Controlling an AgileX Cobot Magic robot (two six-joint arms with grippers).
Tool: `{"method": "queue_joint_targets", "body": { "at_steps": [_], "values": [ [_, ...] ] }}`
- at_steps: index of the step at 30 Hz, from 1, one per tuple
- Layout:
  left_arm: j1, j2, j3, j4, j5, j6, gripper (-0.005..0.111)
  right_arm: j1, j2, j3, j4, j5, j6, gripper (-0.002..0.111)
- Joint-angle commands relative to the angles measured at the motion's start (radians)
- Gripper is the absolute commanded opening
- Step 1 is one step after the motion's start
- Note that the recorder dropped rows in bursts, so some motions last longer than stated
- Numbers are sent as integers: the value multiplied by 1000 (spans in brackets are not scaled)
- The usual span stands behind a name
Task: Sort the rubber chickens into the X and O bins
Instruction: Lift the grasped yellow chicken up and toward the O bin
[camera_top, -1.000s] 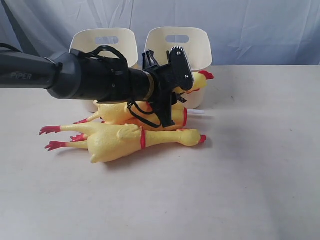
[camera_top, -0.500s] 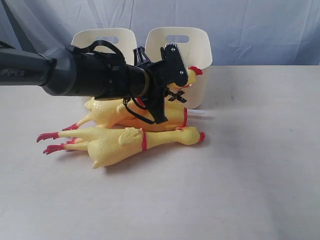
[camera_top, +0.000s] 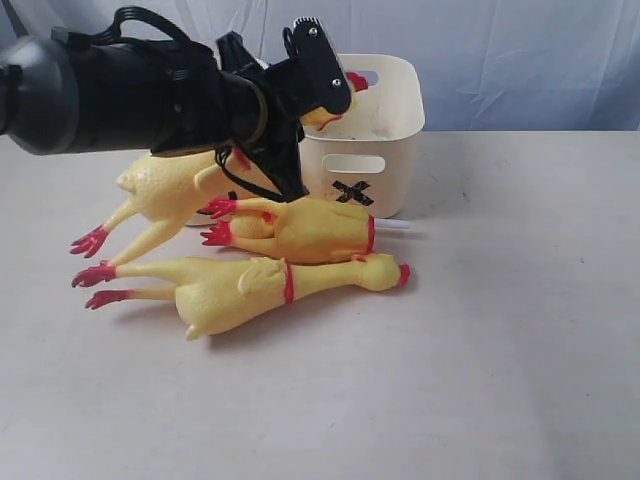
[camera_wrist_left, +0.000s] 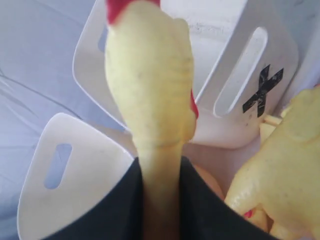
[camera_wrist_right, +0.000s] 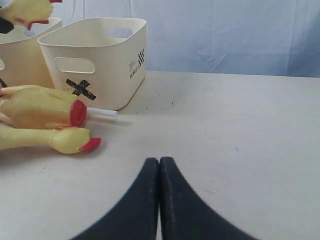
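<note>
My left gripper (camera_top: 322, 108) is shut on the thin neck of one rubber chicken (camera_top: 160, 188). Its head (camera_wrist_left: 150, 75) sticks out past the fingers, level with the near rim of the X bin (camera_top: 385, 150). Its body and red feet hang down to the left, off the table. Two more chickens lie on the table in front of the bins, one nearer the X bin (camera_top: 310, 230) and one in front of it (camera_top: 250, 287). The second cream bin (camera_wrist_left: 75, 185) stands beside the X bin; its mark is hidden. My right gripper (camera_wrist_right: 159, 161) is shut and empty, well above bare table.
A thin white stick (camera_wrist_right: 101, 112) pokes out of the red band of the chicken nearer the X bin (camera_wrist_right: 100, 60). A blue cloth backdrop (camera_top: 520, 60) hangs behind the table. The left arm's thick black body (camera_top: 130, 95) covers the second bin in the exterior view.
The left arm has risen and swung left with the chicken by its neck. The chicken's body has come up off the pile and now hangs; the other two still lie on the table.
</note>
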Motion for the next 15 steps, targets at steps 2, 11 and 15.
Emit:
{"method": "queue_joint_targets", "body": {
  "at_steps": [2,11,15],
  "values": [
    [-5,-44,-2,42,81,-2,0,3,-5,2,1,-6,-2,-1],
    [-5,-82,-2,115,149,-2,0,3,-5,2,1,-6,-2,-1],
    [-5,-106,-2,115,162,-7,0,3,-5,2,1,-6,-2,-1]
  ]
}}
